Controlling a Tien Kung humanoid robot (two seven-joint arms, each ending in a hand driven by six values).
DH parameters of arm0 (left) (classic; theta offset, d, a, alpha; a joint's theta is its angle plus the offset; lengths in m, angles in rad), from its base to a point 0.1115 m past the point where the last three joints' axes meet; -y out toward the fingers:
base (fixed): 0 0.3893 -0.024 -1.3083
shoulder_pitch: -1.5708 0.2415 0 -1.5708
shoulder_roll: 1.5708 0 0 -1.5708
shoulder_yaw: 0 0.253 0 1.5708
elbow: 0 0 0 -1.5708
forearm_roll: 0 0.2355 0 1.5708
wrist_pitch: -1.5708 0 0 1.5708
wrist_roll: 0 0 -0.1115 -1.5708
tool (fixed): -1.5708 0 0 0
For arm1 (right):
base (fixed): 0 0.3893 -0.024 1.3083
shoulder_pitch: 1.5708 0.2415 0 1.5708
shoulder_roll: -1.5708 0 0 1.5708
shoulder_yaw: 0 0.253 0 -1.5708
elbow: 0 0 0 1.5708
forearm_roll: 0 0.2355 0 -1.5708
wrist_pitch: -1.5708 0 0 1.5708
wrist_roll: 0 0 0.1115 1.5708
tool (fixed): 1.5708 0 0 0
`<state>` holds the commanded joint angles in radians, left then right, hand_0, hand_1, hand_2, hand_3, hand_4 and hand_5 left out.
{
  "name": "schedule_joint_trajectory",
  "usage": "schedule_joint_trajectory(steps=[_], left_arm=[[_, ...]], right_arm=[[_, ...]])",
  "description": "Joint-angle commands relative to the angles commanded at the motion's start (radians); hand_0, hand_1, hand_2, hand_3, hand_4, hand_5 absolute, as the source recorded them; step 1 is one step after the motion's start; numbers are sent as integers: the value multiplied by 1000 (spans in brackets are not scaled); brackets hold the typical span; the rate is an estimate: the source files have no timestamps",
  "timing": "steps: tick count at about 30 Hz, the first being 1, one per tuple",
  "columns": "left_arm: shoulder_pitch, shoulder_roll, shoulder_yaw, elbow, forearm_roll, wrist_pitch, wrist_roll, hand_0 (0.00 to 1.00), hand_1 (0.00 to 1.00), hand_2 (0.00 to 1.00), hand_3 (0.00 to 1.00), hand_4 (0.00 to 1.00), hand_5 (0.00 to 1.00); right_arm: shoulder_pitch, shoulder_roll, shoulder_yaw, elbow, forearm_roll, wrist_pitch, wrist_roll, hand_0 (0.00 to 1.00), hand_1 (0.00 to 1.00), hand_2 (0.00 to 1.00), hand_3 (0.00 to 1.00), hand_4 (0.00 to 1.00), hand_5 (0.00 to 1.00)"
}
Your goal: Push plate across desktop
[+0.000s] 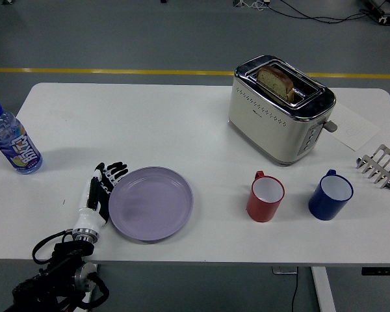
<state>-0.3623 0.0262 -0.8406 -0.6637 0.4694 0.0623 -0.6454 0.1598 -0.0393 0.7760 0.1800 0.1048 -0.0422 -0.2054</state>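
Observation:
A round lilac plate [151, 203] lies flat on the white table [149, 123], left of centre near the front edge. My left hand [101, 188] comes in from the lower left, fingers spread apart, its edge pressed against the plate's left rim. It holds nothing. My right hand is out of view.
A red mug [266, 196] and a blue mug [331, 194] stand to the plate's right. A silver toaster [279, 109] with a slice of bread stands behind them. A toast rack [379, 165] is at the right edge, a water bottle [13, 147] at the left edge.

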Motion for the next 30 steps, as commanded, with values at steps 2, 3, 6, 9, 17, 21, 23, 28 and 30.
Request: schedule_joint_trajectory(steps=[2, 3, 6, 9, 17, 21, 23, 28, 30], left_arm=[[-3, -2, 11, 0, -5, 0, 0, 685, 702, 654, 561, 379, 998], [-5, -2, 20, 1, -10, 0, 0, 685, 702, 654, 561, 379, 998], [-9, 1, 50, -1, -33, 2, 0, 685, 702, 654, 561, 377, 998], [-9, 5, 72, -6, -45, 5, 0, 685, 702, 654, 561, 377, 998], [-22, 1, 104, -7, -53, 7, 0, 685, 702, 653, 560, 371, 998], [-31, -1, 137, -7, -65, 8, 0, 685, 702, 653, 560, 371, 998], [-34, -2, 149, -8, -67, 8, 0, 685, 702, 653, 560, 371, 998], [-40, -6, 172, -8, -71, 8, 0, 685, 702, 653, 560, 371, 998], [-42, -8, 181, -7, -75, 8, 0, 685, 703, 653, 560, 372, 998]], right_arm=[[0, 0, 2, 0, -3, 0, 0, 691, 682, 750, 656, 453, 343], [1, 0, 2, 0, -4, 0, -1, 691, 682, 750, 656, 453, 343], [1, 1, 1, 0, -5, 1, -1, 690, 682, 749, 655, 452, 342], [0, 1, -9, 0, 5, 3, 0, 690, 682, 749, 655, 452, 342], [1, 3, -28, 0, 16, 7, -1, 690, 682, 747, 653, 451, 342], [-1, 4, -45, 0, 33, 11, -1, 690, 682, 747, 653, 451, 342], [-1, 5, -48, 0, 34, 12, -2, 687, 680, 746, 651, 451, 342], [-4, 5, -56, 0, 41, 14, -4, 687, 680, 746, 651, 451, 342], [-5, 6, -57, 0, 41, 14, -5, 687, 677, 746, 651, 451, 341]])
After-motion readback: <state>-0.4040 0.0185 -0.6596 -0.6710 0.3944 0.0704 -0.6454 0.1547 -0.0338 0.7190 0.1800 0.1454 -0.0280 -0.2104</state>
